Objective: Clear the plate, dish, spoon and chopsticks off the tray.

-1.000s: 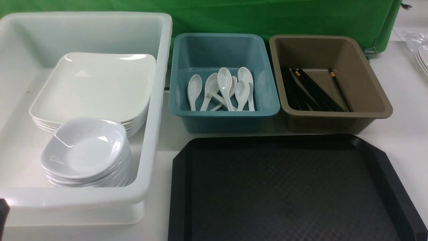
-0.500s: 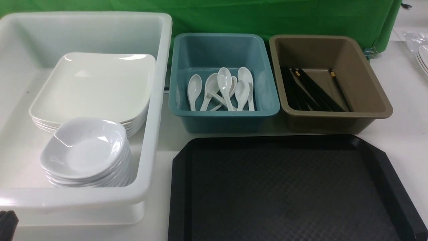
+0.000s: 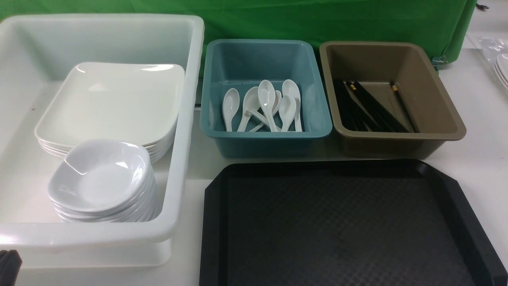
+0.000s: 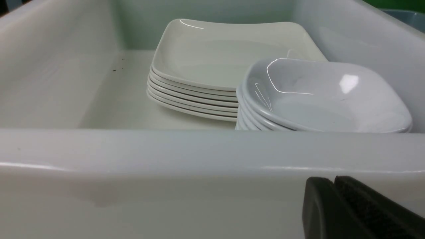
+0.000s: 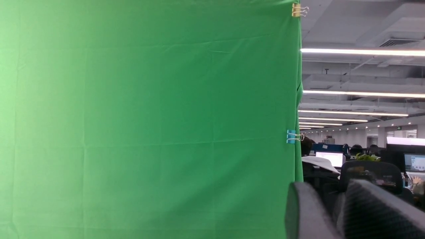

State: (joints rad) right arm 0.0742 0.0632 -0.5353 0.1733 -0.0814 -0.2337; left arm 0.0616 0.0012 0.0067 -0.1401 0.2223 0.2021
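The black tray [image 3: 341, 222] lies at the front right with nothing on it. A stack of large white plates [image 3: 111, 103] [image 4: 225, 56] sits in the white tub [image 3: 186, 119], with a stack of small white dishes [image 3: 101, 178] [image 4: 325, 96] in front of it. Several white spoons [image 3: 266, 105] lie in the teal tub [image 3: 266, 147]. Black chopsticks [image 3: 369, 107] lie in the brown tub [image 3: 397, 147]. My left gripper [image 3: 8, 266] [image 4: 333, 181] is shut and holds nothing, just outside the white tub's near wall [image 4: 199, 149]. My right gripper [image 5: 327, 187] is open and holds nothing; it faces the green backdrop [image 5: 149, 116].
The three tubs stand in a row behind and left of the tray. A green backdrop [image 3: 317, 20] closes the back of the table. More white plates [image 3: 502, 67] sit at the far right edge.
The left gripper's tip at the lower left corner has shifted slightly down. Nothing else in the front view has moved.
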